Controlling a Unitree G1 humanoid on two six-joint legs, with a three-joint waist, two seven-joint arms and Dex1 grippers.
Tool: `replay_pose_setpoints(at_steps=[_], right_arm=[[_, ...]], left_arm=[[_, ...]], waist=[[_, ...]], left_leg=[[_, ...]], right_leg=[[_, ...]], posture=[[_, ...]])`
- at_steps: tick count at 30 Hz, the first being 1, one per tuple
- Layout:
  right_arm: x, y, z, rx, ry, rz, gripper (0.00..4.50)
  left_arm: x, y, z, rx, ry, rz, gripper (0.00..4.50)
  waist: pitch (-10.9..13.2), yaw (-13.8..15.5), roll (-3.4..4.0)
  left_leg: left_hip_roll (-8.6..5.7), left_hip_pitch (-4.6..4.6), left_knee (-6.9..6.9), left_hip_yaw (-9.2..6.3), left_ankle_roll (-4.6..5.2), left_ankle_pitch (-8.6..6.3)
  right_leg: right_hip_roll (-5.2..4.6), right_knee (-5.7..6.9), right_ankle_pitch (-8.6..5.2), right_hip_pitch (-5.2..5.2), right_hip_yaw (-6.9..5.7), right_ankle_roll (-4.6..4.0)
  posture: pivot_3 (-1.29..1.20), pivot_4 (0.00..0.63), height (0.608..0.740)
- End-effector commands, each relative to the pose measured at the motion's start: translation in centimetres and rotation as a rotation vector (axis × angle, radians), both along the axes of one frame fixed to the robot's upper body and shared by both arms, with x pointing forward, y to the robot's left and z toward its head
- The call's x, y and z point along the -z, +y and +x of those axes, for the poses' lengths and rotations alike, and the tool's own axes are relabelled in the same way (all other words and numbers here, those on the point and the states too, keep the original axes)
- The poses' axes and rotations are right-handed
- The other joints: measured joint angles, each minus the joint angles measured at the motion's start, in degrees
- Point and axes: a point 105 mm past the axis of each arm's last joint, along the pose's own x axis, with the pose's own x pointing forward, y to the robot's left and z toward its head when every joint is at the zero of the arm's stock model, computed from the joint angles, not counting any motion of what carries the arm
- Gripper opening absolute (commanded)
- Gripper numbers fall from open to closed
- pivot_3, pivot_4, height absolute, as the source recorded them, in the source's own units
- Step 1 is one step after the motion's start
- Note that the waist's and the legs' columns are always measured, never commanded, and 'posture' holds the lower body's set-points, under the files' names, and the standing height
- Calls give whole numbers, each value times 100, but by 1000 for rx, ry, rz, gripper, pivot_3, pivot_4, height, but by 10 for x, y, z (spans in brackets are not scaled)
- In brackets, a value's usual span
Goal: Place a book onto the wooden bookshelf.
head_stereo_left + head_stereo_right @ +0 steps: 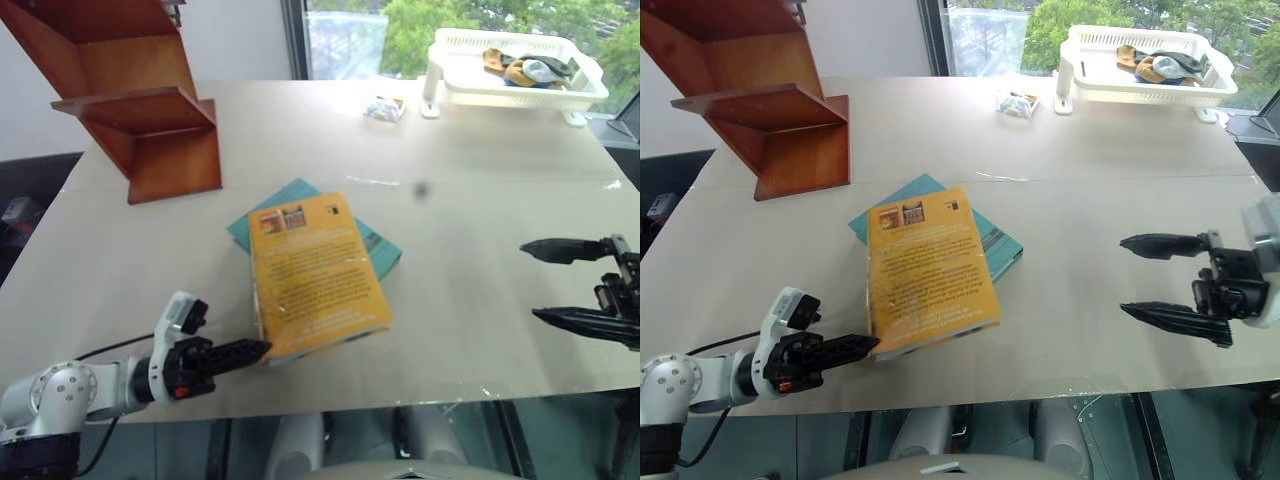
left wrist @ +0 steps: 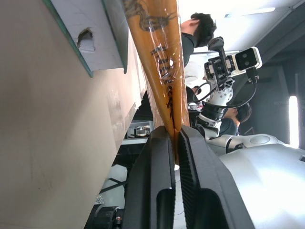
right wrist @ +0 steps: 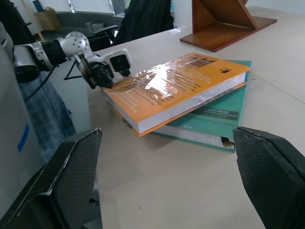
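Grasp step: left hand [image 1: 255, 350] pinches the orange-yellow glossy paperback [image 1: 312, 272] near the desk's [image 1: 480, 230] front edge — right hand [image 1: 1135, 277] released. Next: lift toward reddish-brown wooden bookshelf [image 1: 140, 100].

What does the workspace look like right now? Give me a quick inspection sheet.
Surface: pale table, glossy.
Job's things: orange-yellow book lies on a teal book, overhanging it toward the robot; wooden bookshelf stands at the far left corner, visible tiers bare.
Clutter: white basket rack far right holding small items; small packet beside it.
Grippers: left claw pinches the orange-yellow book's near corner; right claw open, apart from both books.
Cables: black cable by the left arm.
Surroundings: window with trees; people on the robot's side of the table.
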Motion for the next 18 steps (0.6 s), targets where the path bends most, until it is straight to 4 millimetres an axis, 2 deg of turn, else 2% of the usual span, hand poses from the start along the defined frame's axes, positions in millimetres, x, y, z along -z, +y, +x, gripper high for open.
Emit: replay_pose_setpoints(at_steps=[1,3,6,15,18], right_arm=[[-11,-5,-3,-6,-36,1,4500],[-10,-6,-2,-1,-36,-3,4500],[-9,-6,-1,6,-37,-6,4500],[-4,-8,1,31,-56,-19,4500],[-3,-8,1,37,-60,-24,4500]], left_arm=[[-12,4,-3,14,-51,-3,1937],[-13,5,-4,21,-33,-11,2805],[-13,8,0,12,-41,-5,2805],[8,11,25,-42,-33,78,2805],[15,8,26,-18,-20,93,2805]], waist=[[0,-1,0],[-1,0,2],[-2,-2,4],[-6,8,11],[-8,5,13]], left_leg=[[-1,0,-1,-2,0,0],[-5,0,-4,-2,-1,0],[-7,-3,-9,-7,-2,-1],[-25,-11,-33,-18,-2,-1],[-28,-12,-44,-19,-2,-1]], right_leg=[[-3,0,-1,0,-1,-2],[-8,-2,-2,-1,0,-4],[-14,-11,-2,-2,-3,-4],[-31,-43,-1,-1,-14,-5],[-31,-57,-1,1,-16,-4]], posture=[[0,150,740],[0,150,740],[0,150,740],[0,150,740],[0,150,740]])
